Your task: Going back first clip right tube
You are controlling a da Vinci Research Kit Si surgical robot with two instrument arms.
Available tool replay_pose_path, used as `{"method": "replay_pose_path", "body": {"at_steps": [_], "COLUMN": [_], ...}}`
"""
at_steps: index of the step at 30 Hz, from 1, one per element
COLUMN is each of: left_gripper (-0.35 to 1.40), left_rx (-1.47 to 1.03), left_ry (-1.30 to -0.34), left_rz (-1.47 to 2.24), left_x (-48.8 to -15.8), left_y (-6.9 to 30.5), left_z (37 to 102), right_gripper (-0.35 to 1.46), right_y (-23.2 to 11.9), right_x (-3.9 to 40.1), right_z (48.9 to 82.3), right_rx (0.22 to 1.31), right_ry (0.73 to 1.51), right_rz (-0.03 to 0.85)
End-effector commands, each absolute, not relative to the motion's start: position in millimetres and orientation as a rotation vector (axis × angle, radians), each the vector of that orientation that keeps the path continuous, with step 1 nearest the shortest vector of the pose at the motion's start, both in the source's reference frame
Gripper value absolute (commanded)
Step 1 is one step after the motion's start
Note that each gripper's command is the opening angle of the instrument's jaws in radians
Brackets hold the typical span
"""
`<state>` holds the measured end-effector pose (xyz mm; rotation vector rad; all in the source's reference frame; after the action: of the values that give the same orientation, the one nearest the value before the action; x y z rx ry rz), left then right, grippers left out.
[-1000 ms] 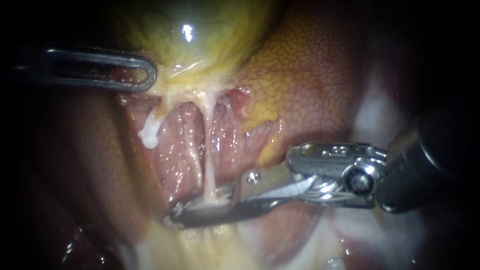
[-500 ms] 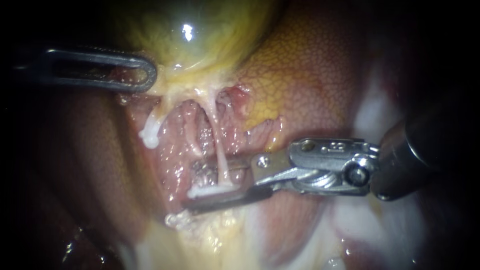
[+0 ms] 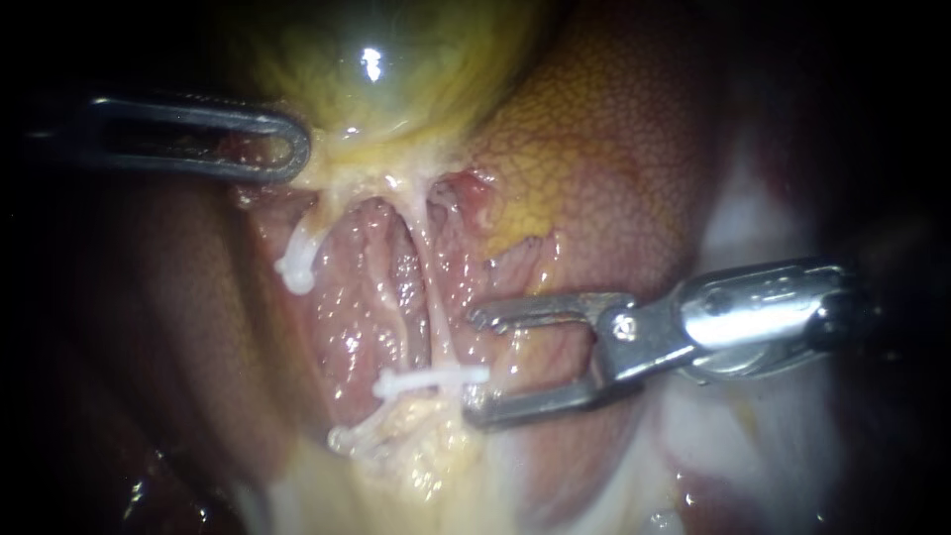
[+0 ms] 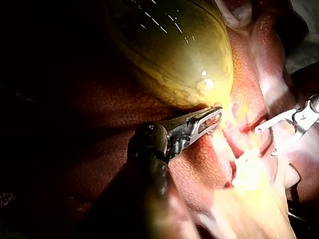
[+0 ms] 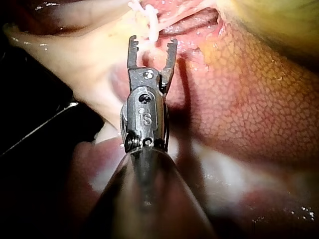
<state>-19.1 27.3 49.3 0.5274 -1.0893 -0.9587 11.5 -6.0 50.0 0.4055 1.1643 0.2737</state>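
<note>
White clip [image 3: 433, 379] sits across the right tube [image 3: 428, 287], low on it, just above pale fat [image 3: 436, 466]. R instrument [image 3: 474, 365] is right beside the clip's end, jaws wide & empty, nothing between them. Lower jaw tip looks almost on the clip; can't tell if it touches.

Step in hand, as I read it: clip 1 is on, so this is the back-out. Next move calls for a straight pull along the shaft line, away from the tube. Jaws need to stay clear of the clip so the lower tip doesn't snag or drag it. No sideways sweep either, as the tube looks taut.

Around:
- L instrument [image 3: 289, 149] has jaws closed on the gallbladder [image 3: 376, 69] edge and holds it up, which prob. keeps the tube stretched.
- Liver [image 3: 614, 149] lies beside the tube & under the R shaft, close below it, so a dip on the way out could scrape it.
- 2nd pale strand [image 3: 297, 260] w/ a white blob at its end hangs on the far side of the tube, apart from the R jaws.
- Small white bit [image 3: 344, 436] sits below the clip; can't tell what it is.

Nothing blocks the path back except the liver surface.
</note>
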Motion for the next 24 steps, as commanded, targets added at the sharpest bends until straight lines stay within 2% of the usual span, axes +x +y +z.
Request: {"method": "replay_pose_path", "body": {"at_steps": [1,8,24], "left_gripper": [-0.35,-0.35,-0.35], "left_rx": [0.528,0.528,0.512], "left_ry": [-1.09,-1.09,-1.09], "left_rz": [-0.958,-0.958,-0.963], "left_x": [-19.1,-19.1,-21.0], "left_y": [27.3,27.3,27.1], "left_z": [49.3,49.3,50.8], "right_gripper": [0.5,0.5,0.5], "right_y": [-5.8,-4.9,-4.8], "right_x": [11.2,9.2,8.2], "right_z": [49.8,48.9,48.9], "right_rx": [0.397,0.327,0.311], "right_ry": [1.165,1.147,1.15], "right_rz": [0.267,0.271,0.241]}}
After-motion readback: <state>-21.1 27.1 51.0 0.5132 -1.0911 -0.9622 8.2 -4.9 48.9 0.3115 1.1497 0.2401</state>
